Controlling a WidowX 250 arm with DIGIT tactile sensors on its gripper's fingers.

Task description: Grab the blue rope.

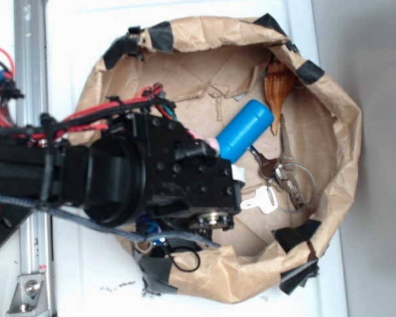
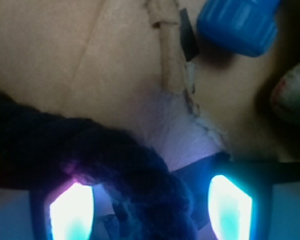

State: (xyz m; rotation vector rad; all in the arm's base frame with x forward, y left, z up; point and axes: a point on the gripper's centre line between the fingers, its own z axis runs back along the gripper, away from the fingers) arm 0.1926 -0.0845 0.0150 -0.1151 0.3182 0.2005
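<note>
Claw (image 2: pixel 150 205) fingers apart w/ blue rope (image 2: pixel 115 165) btwn them.

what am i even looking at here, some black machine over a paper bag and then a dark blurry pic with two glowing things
The black machine is a robot arm, seen from above in the exterior picture. It reaches into a brown paper bag rolled down into a bowl shape. Inside lie a bright blue bottle-shaped toy, a brown shell-like item and a bunch of keys.

The dark picture comes from a camera on the arm's wrist, looking down between its fingers. The two glowing shapes are those fingers, lit up. Between them lies the blue rope, a thick, almost black twisted cord. The gripper stands open around it; whether the fingers touch the rope yet, I cannot tell. The blue toy shows again at the top.
</note>
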